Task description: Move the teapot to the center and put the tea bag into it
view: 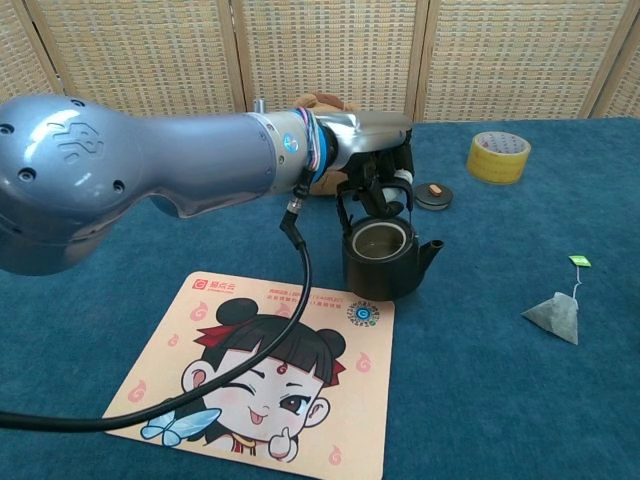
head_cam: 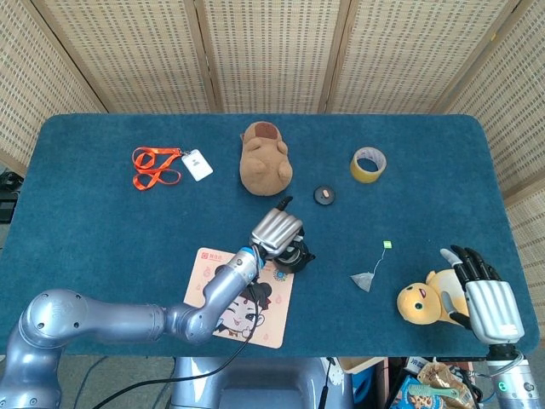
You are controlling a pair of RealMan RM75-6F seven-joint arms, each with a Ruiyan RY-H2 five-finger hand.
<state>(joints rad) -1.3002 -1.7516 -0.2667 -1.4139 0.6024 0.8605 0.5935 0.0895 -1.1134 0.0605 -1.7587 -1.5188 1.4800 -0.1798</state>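
The black teapot (view: 385, 262) has no lid on and is held at the far right corner of the cartoon mat (view: 262, 375). My left hand (view: 372, 150) grips its wire handle from above; the head view shows that hand (head_cam: 274, 230) over the teapot (head_cam: 298, 256). The grey pyramid tea bag (view: 554, 316) lies flat to the right, with its string running to a green tag (view: 580, 261). In the head view the tea bag (head_cam: 364, 279) lies between the teapot and my right hand (head_cam: 485, 300). That hand is at the table's near right edge, fingers spread and holding nothing.
A yellow plush toy (head_cam: 421, 304) lies against my right hand. A small round black lid (head_cam: 324, 195) sits behind the teapot. Further back are a brown plush (head_cam: 266, 158), a yellow tape roll (head_cam: 368, 164) and an orange lanyard with a badge (head_cam: 157, 166).
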